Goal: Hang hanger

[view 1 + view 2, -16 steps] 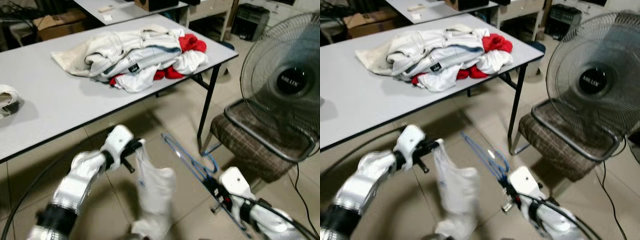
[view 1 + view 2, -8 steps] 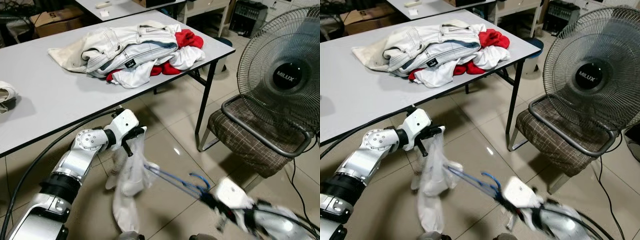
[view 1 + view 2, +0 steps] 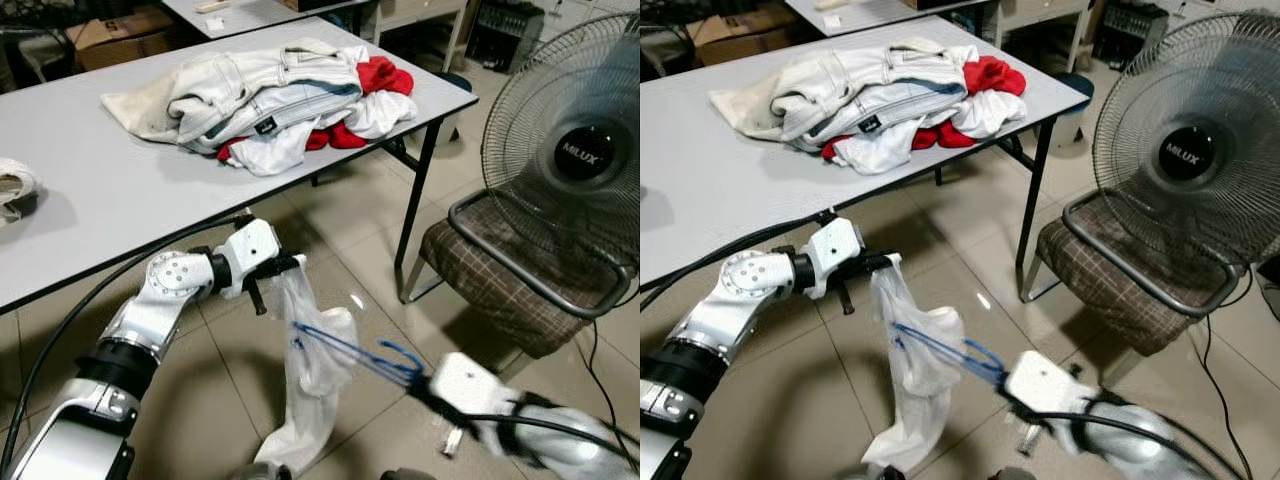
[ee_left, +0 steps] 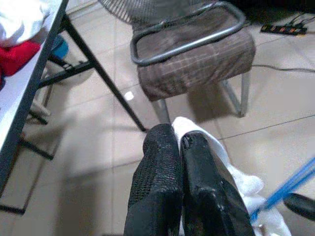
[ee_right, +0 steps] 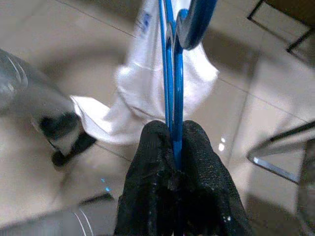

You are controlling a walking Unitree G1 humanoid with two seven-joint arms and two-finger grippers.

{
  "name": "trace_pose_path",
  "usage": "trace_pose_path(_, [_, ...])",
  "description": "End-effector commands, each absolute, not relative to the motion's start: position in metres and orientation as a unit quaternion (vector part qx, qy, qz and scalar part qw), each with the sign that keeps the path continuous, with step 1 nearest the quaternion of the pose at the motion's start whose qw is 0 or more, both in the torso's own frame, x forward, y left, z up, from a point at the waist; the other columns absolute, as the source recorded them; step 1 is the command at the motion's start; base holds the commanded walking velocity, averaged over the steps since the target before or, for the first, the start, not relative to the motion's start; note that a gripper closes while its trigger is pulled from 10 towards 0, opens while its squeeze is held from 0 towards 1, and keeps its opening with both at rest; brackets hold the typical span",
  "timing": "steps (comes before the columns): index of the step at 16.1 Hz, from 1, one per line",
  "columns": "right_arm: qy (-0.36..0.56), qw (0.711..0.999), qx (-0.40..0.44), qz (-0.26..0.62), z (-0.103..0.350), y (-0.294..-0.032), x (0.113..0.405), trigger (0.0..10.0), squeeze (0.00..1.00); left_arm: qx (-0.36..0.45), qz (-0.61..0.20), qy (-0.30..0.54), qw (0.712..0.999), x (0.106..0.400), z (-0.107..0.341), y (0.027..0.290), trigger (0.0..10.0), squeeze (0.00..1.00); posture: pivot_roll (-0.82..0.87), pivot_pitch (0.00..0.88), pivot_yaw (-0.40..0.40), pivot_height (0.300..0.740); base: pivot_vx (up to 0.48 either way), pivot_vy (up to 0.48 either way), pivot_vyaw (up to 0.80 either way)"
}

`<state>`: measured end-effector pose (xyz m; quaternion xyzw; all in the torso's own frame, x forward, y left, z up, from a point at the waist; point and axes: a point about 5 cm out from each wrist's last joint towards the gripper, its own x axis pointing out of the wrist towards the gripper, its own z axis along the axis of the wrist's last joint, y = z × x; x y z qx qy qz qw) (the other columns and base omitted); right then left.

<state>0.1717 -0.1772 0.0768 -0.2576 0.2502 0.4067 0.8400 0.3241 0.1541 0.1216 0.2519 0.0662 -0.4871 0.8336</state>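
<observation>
Two pincers grip: left (image 4: 179, 147) pinches white garment (image 3: 315, 370), right (image 5: 171, 147) clamps blue hanger (image 3: 350, 350).

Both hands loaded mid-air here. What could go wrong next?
1. The left hand pinches just the top edge of the white garment; pushing the blue hanger in could tug it free.
2. The right hand clamps thin wire; the hanger might twist.
3. The garment's hem hangs loose and may swing.
</observation>
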Motion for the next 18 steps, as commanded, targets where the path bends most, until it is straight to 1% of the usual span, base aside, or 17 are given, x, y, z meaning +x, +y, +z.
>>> trace_pose_path(1, [0.238, 0.843, -0.269, 0.401, 0.084, -0.181, 0.174, 10.0, 0.0, 0.254, -0.493, 0.047, 0.831, 0.327, 0.132, 0.155, 0.0, 0.0, -0.03, 0.039, 0.063, 0.74, 0.0, 0.0, 0.0])
trace_pose_path(2, [0.231, 0.843, -0.291, 0.388, 0.096, -0.188, 0.177, 10.0, 0.0, 0.279, -0.481, 0.058, 0.829, 0.332, 0.131, 0.161, 0.0, 0.0, -0.02, 0.038, 0.07, 0.74, 0.0, 0.0, 0.0])
trace_pose_path(3, [0.23, 0.846, -0.299, 0.376, 0.099, -0.19, 0.179, 10.0, 0.0, 0.284, -0.477, 0.059, 0.83, 0.333, 0.131, 0.162, 0.0, 0.0, -0.03, 0.042, 0.077, 0.74, 0.0, 0.0, 0.0])
trace_pose_path(5, [0.224, 0.854, -0.311, 0.351, 0.101, -0.191, 0.185, 10.0, 0.0, 0.267, -0.491, 0.044, 0.828, 0.332, 0.135, 0.161, 0.0, 0.0, -0.02, 0.045, 0.081, 0.74, 0.0, 0.0, 0.0])
trace_pose_path(7, [0.216, 0.856, -0.332, 0.333, 0.101, -0.193, 0.191, 10.0, 0.0, 0.26, -0.513, 0.039, 0.817, 0.33, 0.137, 0.158, 0.0, 0.0, -0.02, 0.049, 0.077, 0.74, 0.0, 0.0, 0.0])
trace_pose_path(8, [0.215, 0.855, -0.331, 0.337, 0.104, -0.192, 0.192, 10.0, 0.0, 0.279, -0.502, 0.042, 0.818, 0.332, 0.136, 0.161, 0.0, 0.0, -0.02, 0.051, 0.077, 0.74, 0.0, 0.0, 0.0])
trace_pose_path(9, [0.209, 0.859, -0.319, 0.343, 0.106, -0.189, 0.193, 10.0, 0.0, 0.278, -0.5, 0.04, 0.82, 0.333, 0.136, 0.162, 0.0, 0.0, -0.02, 0.051, 0.077, 0.74, 0.0, 0.0, 0.0])
trace_pose_path(14, [0.19, 0.848, -0.314, 0.382, 0.107, -0.177, 0.199, 10.0, 0.0, 0.267, -0.514, 0.027, 0.814, 0.332, 0.141, 0.159, 0.0, 0.0, -0.01, 0.051, 0.077, 0.74, 0.0, 0.0, 0.0])
trace_pose_path(16, [0.171, 0.845, -0.293, 0.414, 0.111, -0.165, 0.201, 10.0, 0.0, 0.264, -0.519, 0.018, 0.813, 0.332, 0.143, 0.156, 0.0, 0.0, -0.01, 0.052, 0.073, 0.74, 0.0, 0.0, 0.0])
trace_pose_path(18, [0.171, 0.839, -0.29, 0.427, 0.11, -0.161, 0.201, 10.0, 0.0, 0.264, -0.522, 0.014, 0.811, 0.332, 0.144, 0.153, 0.0, 0.0, -0.01, 0.053, 0.071, 0.74, 0.0, 0.0, 0.0])
